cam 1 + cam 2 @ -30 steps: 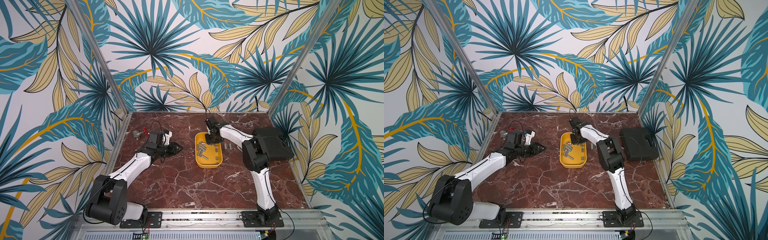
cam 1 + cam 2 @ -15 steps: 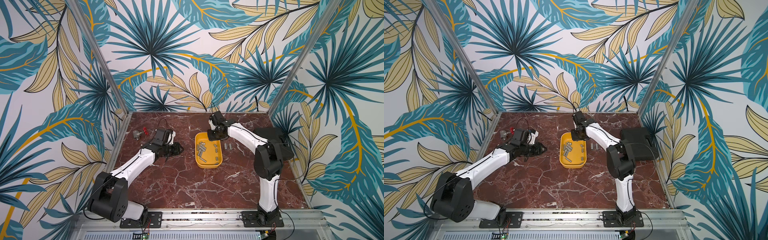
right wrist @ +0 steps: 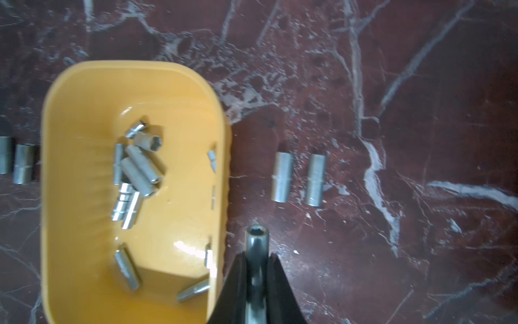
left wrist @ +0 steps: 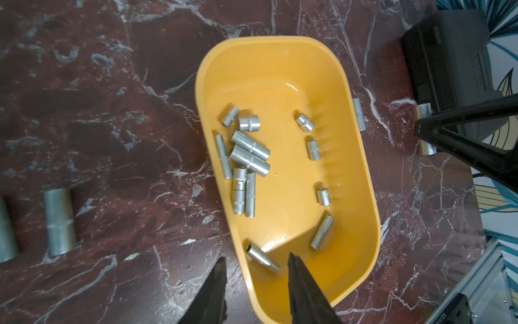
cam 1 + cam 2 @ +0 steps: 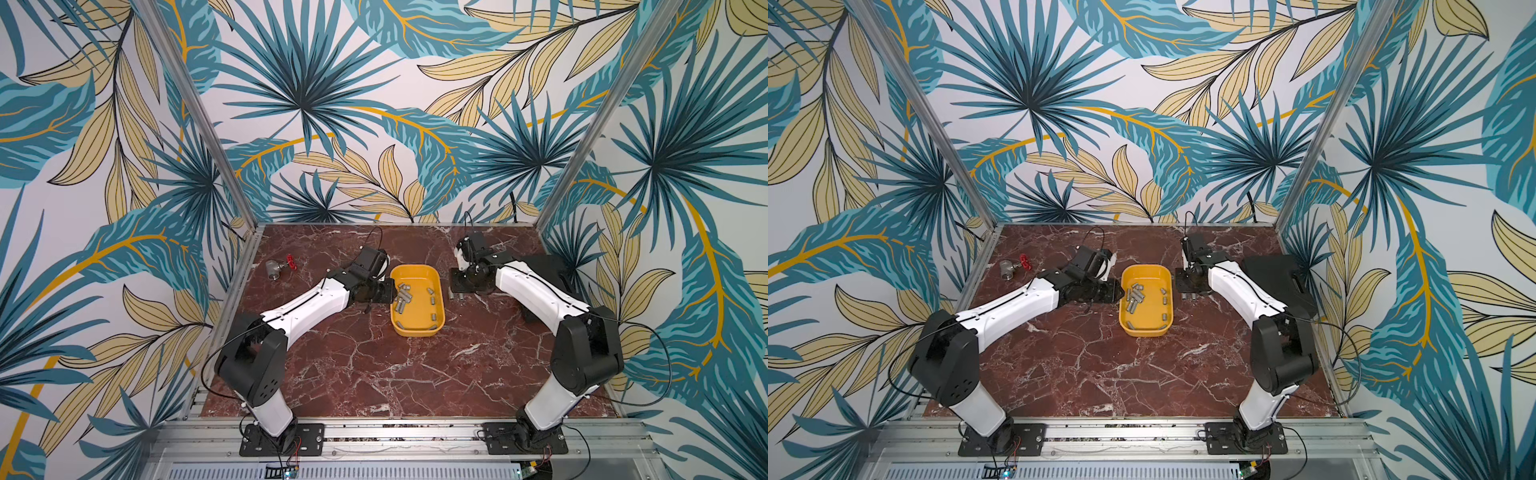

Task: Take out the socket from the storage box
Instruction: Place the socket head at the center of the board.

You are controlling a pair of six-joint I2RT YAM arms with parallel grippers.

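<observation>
The red marble bench (image 5: 374, 365) sits inside leafy walls. The yellow storage box (image 4: 280, 70) holds many small shiny sockets (image 4: 249, 151). The right pincer (image 3: 257, 255) pinches one socket (image 3: 256, 235) just beside the box, over the bench. The left pincer (image 4: 257, 257) is spread across the box's edge. Sockets look hard, smooth and a bit heavy. They may slip or roll, so it is best to squeeze one across its round middle.

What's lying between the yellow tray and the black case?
Two sockets lie on the table there, shown in the right wrist view; the right gripper, shut on a third socket, hangs there too.
</observation>
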